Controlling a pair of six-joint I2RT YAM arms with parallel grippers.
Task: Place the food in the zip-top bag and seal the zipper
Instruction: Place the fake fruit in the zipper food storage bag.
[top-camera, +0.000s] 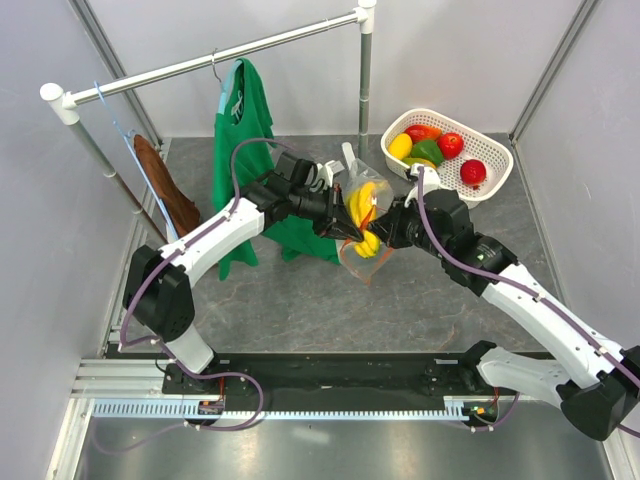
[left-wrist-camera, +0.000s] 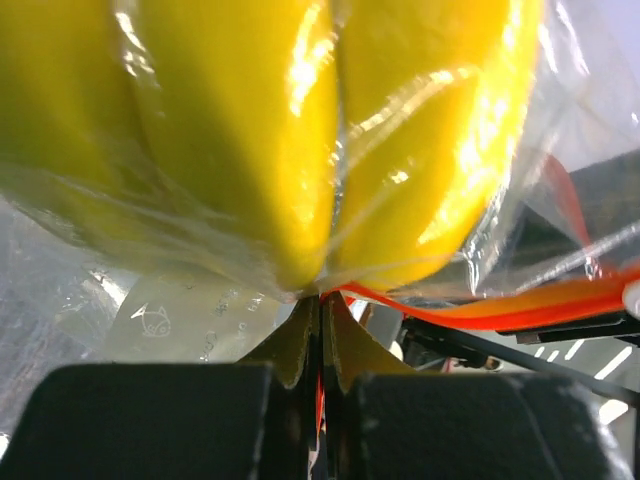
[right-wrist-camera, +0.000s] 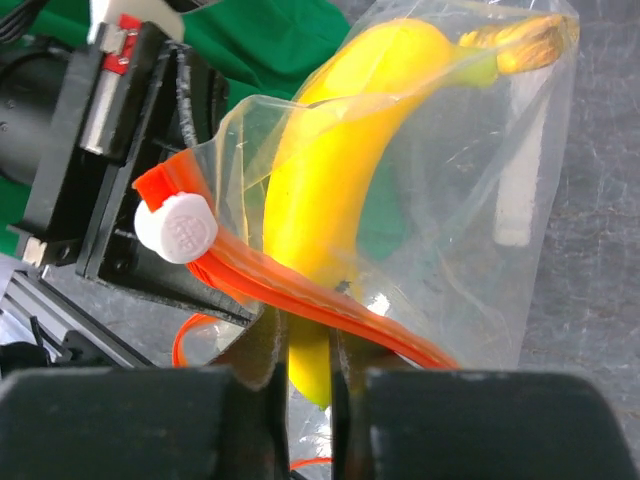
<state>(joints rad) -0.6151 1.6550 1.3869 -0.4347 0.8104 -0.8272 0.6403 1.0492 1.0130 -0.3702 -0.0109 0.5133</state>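
1. The zip-top bag (top-camera: 372, 190) hangs above the middle of the table between the two arms, mouth edge up, with the banana bunch (top-camera: 362, 203) inside it.
2. The left gripper (top-camera: 338, 224) reaches in from 9 o'clock of the bag. In the left wrist view its fingers (left-wrist-camera: 300, 345) are pressed together on the bag's mouth edge, and the orange-red zipper (left-wrist-camera: 520, 305) runs out from them toward 3 o'clock, under the bananas (left-wrist-camera: 240, 130).
3. The right gripper (top-camera: 386, 232) comes in from 3 o'clock. In its wrist view the zipper (right-wrist-camera: 300, 290) crosses the narrow gap between the finger tips at 6 o'clock, and yellow fruit shows through the gap. I cannot tell whether they pinch the strip or only straddle it.
4. The zipper's white end piece (right-wrist-camera: 177, 228) sits at 9 o'clock in that view, just beside the black body of the left gripper.
5. The rest of the food lies in the white basket (top-camera: 492, 150), at 2 o'clock of the bag: a lemon (top-camera: 400, 146), a green pepper (top-camera: 428, 153), a mango (top-camera: 422, 131), and three red pieces (top-camera: 451, 144).
6. A green shirt (top-camera: 240, 130) hangs from the rail (top-camera: 220, 60) at 10 o'clock.
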